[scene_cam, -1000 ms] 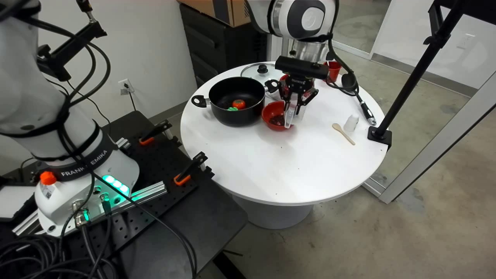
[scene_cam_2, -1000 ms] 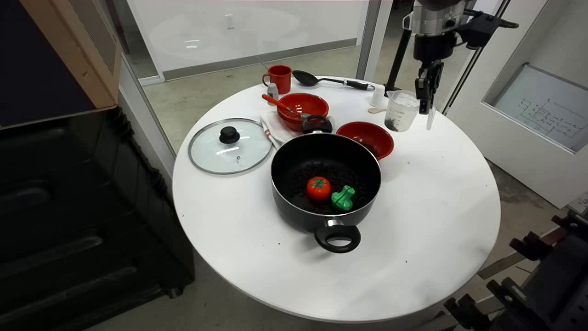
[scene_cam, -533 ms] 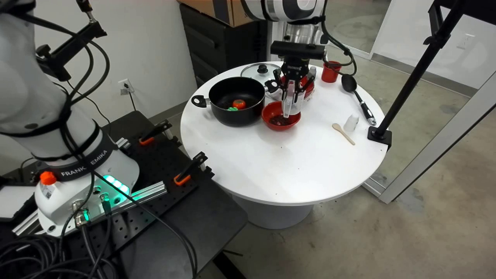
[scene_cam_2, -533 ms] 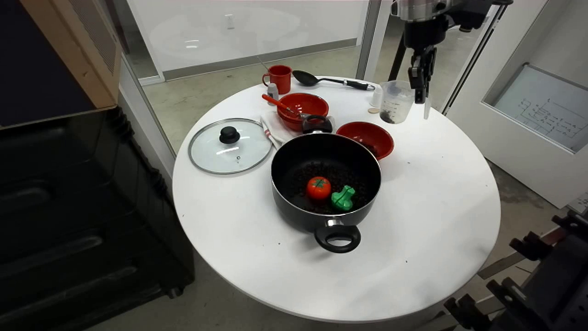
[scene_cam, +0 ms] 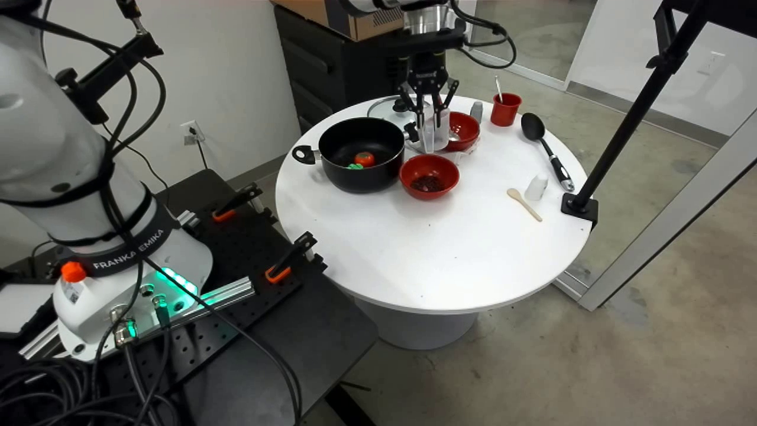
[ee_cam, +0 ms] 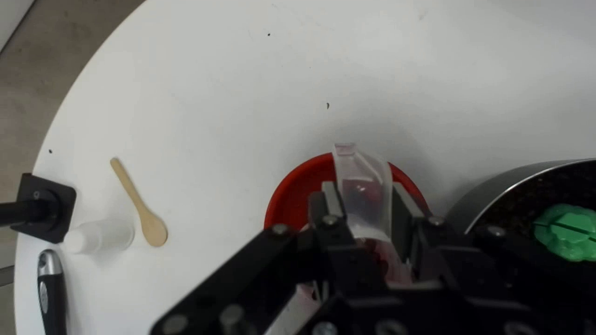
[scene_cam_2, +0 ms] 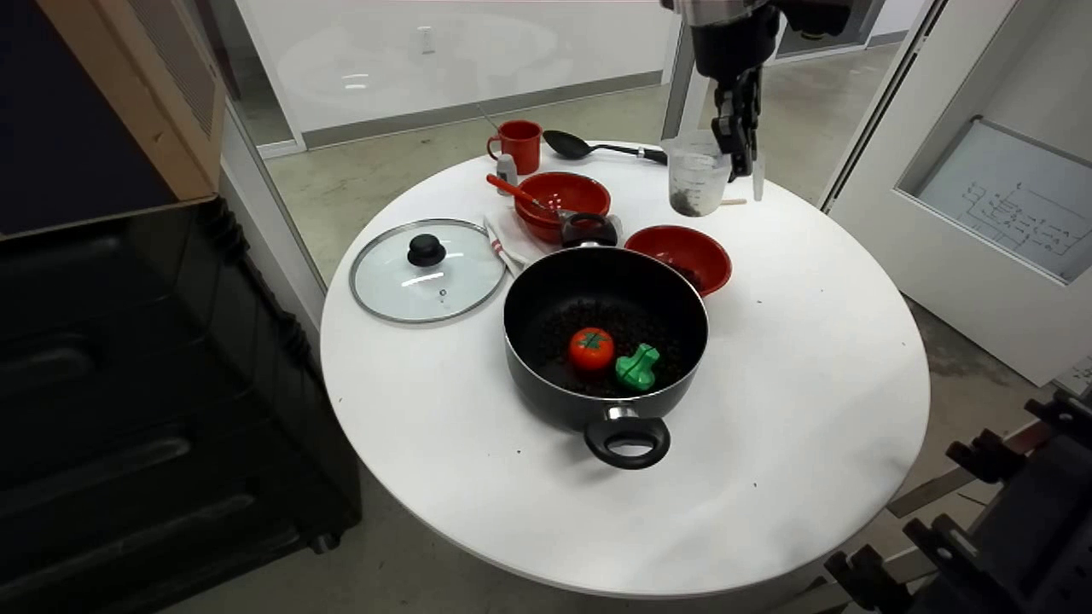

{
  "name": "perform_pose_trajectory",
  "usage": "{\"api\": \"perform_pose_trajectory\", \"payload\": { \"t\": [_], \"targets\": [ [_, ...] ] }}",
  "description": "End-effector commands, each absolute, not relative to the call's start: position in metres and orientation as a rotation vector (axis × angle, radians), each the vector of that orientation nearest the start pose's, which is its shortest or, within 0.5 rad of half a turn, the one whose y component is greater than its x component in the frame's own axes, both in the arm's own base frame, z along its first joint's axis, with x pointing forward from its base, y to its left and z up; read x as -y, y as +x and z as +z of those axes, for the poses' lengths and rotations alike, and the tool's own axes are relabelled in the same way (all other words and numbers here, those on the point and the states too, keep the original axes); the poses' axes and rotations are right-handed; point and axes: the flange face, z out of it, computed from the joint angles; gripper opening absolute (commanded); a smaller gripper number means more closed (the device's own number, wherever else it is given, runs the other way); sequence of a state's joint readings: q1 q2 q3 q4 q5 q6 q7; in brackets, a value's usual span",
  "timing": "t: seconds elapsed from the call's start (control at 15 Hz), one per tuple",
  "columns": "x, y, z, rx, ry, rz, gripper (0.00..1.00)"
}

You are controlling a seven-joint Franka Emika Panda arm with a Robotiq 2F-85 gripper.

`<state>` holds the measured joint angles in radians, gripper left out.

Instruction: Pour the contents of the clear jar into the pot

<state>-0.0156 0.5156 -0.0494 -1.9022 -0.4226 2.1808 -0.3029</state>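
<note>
The clear jar is a see-through measuring cup with a handle. In an exterior view it hangs roughly upright, with a few dark bits at its bottom. My gripper is shut on the jar's handle and holds it above the table. The handle stands between the two fingers in the wrist view. In an exterior view the jar hangs just beyond the pot's far handle. The black pot holds a red tomato, a green piece and dark beans. The jar is beside the pot, not over it.
A red bowl with dark bits stands against the pot's side. Stacked red bowls, a glass lid and a red mug stand behind. A white bottle, wooden spoon and black stand are near the table edge.
My gripper has carried the jar from over the front red bowl back towards the stacked bowls, a little higher. The jar stays held; the pot and its contents look unchanged.
</note>
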Motion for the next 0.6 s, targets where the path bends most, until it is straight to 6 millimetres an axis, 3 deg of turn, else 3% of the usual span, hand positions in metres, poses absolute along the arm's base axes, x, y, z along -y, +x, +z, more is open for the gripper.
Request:
{"api": "perform_pose_trajectory", "payload": {
  "t": [0.0, 0.27, 0.53],
  "targets": [
    [0.005, 0.582, 0.218, 1.027, -3.327, 0.501, 0.07],
    [-0.048, 0.555, 0.208, 1.139, -3.395, 0.474, 0.07],
    [-0.096, 0.521, 0.191, 1.172, -3.551, 0.319, 0.07]
  ]
}}
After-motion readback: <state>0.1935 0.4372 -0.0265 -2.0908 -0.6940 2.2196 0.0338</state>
